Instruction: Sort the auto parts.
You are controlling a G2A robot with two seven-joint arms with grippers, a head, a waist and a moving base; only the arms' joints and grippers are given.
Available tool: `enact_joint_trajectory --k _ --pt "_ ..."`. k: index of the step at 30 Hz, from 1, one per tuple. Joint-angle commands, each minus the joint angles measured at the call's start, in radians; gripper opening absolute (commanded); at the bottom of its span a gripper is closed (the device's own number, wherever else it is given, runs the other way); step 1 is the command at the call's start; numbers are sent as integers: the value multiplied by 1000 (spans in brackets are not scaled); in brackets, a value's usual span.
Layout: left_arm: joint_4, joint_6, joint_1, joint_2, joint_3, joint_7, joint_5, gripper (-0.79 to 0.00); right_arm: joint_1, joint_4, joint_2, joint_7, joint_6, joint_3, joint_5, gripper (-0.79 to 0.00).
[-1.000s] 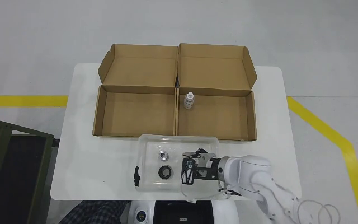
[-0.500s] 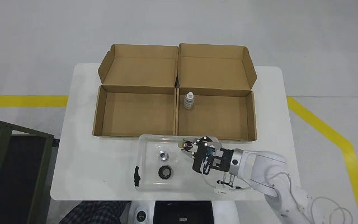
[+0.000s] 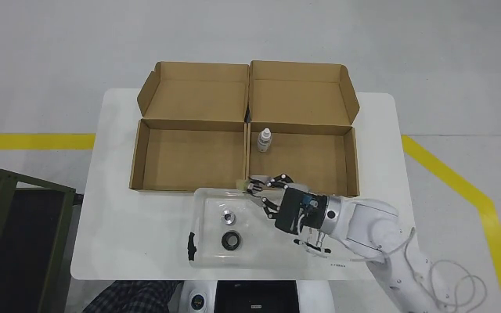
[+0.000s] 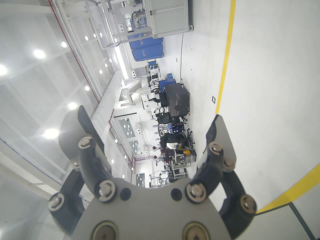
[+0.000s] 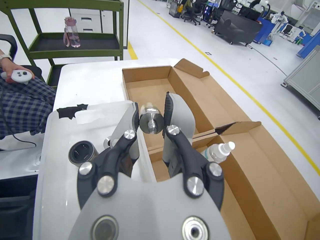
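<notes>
The right gripper (image 5: 151,112) has its fingers closed on a silver metal cylinder (image 5: 150,123), lower centre of the top view, over the upper rim of the clear tub (image 3: 205,205), just below the cardboard boxes (image 3: 188,160); the left gripper (image 4: 149,113) has its fingers spread, empty

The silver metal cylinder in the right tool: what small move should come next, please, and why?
Probably carry it forward over the empty left brown cardboard box, then lower. The right tool grips the silver metal cylinder above the far rim of the clear plastic bin.

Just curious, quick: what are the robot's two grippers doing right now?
Left gripper: open, empty.
Right gripper: closed on a metal part.
</notes>
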Motion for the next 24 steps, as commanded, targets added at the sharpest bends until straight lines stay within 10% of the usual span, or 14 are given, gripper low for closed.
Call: enact_joint_trajectory --k 1,24 --pt "0 0 0 0 0 0 0 0 10 -1 -2 -16 3 -2 6 -785" --pt "0 0 0 0 0 0 0 0 112 92 -7 -15 -72 -5 -28 -785"
